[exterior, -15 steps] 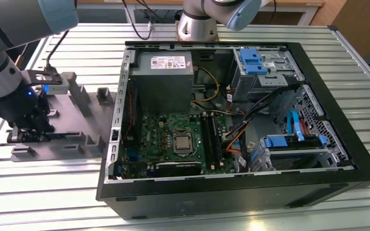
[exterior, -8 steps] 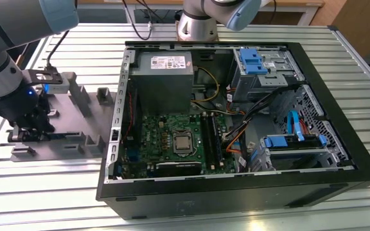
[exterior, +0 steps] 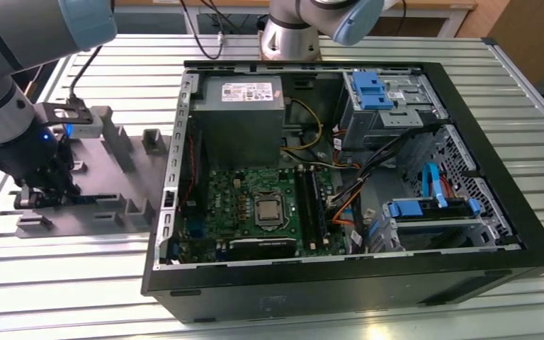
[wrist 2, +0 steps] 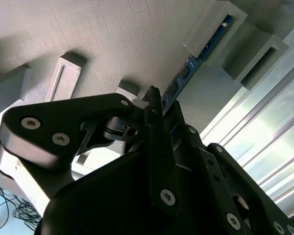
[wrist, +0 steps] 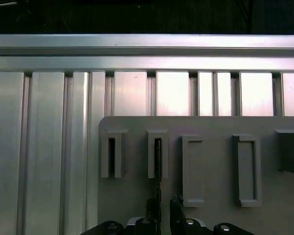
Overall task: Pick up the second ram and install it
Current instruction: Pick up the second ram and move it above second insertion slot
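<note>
A slatted aluminium bench carries the whole set-up, and in the exterior view an open black computer case lies on it, toward that view's right. Inside the case lie the green motherboard and, above it in that view, the grey power supply. Just beside the case, on the exterior view's left, sits the grey fixture with its upright slotted pegs.

The arm reaches down over the fixture's outer part, and the claw is low among the pegs, well apart from the case.

In the second wrist view the second ram stands on edge in the fixture, its far end seated in a slotted peg. Its blue edge runs down between the two black fingertips of the claw.

In the first wrist view the stick shows edge-on as a thin dark line running from a peg slot to the claw. The jaws are set narrow, one on each side of the stick. A slim gap shows between the stick and one finger, so the claw straddles the stick without clamping it. The stick is in the fixture, not in the motherboard.
</note>
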### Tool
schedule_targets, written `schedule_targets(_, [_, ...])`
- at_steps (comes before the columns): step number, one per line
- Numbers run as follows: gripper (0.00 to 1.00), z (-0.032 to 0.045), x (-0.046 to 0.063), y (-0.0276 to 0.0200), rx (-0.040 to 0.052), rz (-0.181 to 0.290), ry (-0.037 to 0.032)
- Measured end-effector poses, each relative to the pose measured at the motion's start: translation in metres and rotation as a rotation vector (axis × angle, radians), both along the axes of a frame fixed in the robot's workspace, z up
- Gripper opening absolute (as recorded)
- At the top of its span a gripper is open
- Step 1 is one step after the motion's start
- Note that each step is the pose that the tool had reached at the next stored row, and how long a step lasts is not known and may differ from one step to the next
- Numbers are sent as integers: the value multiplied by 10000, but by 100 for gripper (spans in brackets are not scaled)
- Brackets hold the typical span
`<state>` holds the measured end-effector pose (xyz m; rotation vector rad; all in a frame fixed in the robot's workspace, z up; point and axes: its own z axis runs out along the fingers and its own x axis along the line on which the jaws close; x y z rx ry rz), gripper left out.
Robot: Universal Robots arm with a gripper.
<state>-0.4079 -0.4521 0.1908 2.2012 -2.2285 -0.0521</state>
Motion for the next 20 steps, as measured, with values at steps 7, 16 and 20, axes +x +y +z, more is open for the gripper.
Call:
schedule_targets(7, [25,-28,0,0,-31,0,-1])
schedule_targets(16, [17,-34,0,0,-31,0,0])
schedule_targets(20, [15,-32,0,0,-30,0,-2])
